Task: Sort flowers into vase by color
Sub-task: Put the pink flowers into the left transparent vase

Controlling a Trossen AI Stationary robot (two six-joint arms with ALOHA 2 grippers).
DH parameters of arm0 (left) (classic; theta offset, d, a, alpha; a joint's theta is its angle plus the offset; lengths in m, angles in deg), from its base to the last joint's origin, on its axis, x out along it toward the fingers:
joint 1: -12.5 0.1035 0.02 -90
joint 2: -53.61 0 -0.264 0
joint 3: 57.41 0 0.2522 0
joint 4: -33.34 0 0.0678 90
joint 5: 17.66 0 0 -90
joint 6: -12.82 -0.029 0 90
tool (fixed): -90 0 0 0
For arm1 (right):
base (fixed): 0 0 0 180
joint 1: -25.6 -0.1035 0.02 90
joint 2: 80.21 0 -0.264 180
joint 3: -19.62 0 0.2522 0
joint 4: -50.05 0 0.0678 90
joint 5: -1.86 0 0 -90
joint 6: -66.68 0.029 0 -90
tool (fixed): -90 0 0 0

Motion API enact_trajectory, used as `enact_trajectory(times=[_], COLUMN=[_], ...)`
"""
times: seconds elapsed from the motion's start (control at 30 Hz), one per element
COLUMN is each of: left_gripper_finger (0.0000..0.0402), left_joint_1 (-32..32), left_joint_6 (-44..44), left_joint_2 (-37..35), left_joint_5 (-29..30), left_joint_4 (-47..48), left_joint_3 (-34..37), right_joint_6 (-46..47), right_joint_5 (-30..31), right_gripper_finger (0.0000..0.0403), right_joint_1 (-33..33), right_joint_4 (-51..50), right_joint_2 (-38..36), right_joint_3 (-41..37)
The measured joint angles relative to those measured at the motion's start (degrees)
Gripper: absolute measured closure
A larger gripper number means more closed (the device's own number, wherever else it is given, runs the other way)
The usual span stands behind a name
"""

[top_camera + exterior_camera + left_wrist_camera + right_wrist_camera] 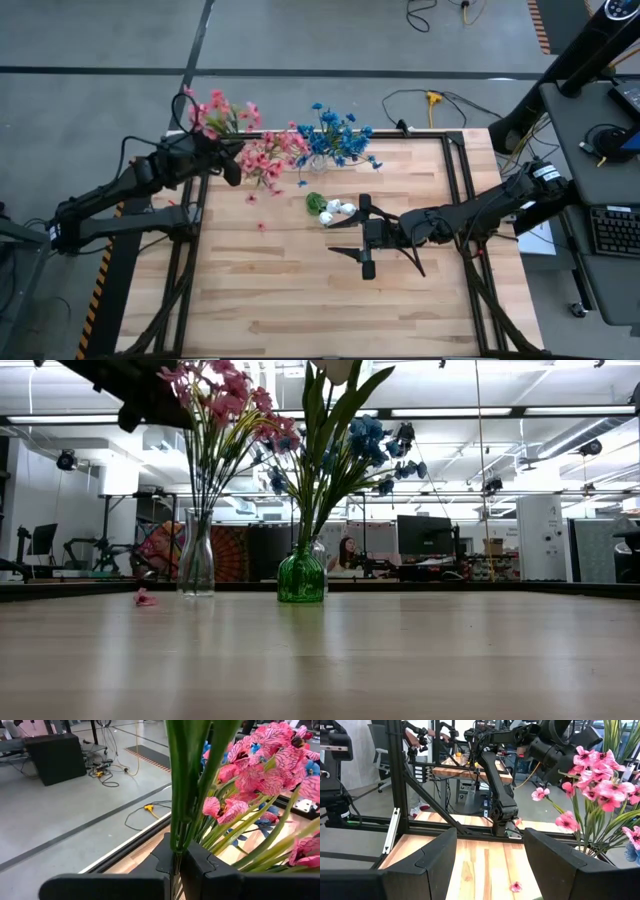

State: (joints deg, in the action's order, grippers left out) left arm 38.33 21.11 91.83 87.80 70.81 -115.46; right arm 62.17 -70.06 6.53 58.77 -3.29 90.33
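Tabletop seen overhead hides what the left wrist view shows: left gripper [176, 865] jaws pinching green stems [187, 785].

flowers [265, 155] left of vase [301, 575]; both at table [300, 290] rear

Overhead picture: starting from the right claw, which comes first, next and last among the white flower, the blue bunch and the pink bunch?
Measured from the right claw, open at mid-table:
1. White flower, standing in the green vase just beside the claw.
2. Blue flowers, standing near the far edge.
3. Pink flowers, farther toward the left arm, whose left claw is shut on a green stem.
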Motion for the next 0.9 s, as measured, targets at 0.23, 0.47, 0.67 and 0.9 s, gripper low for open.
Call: enact_trajectory(times=[0.23, 0.47, 0.67, 0.9], left_gripper_finger=[0.0402, 0.0402, 0.0387, 0.0318], left_joint_1=[0.02, 0.02, 0.0, 0.0], left_joint_6=[0.35, 0.35, -0.11, -0.21], left_joint_2=[0.06, 0.15, 0.15, 0.15], left_joint_5=[0.0, 0.0, -0.02, 0.0], left_joint_4=[-0.37, -0.01, 1.69, 3.05], left_joint_3=[0.06, 0.06, 0.06, 0.06], right_joint_6=[-0.04, -0.11, -0.17, -0.02], right_joint_5=[0.01, -0.01, -0.01, -0.01], right_gripper_finger=[0.0179, 0.0179, 0.0179, 0.0179], right_joint_1=[0.0, 0.0, 0.0, 0.0], right_joint_4=[0.0, 0.0, 0.01, 0.04], right_joint_2=[0.0, 0.0, 0.0, 0.0], right_joint_3=[0.0, 0.0, 0.0, 0.0])
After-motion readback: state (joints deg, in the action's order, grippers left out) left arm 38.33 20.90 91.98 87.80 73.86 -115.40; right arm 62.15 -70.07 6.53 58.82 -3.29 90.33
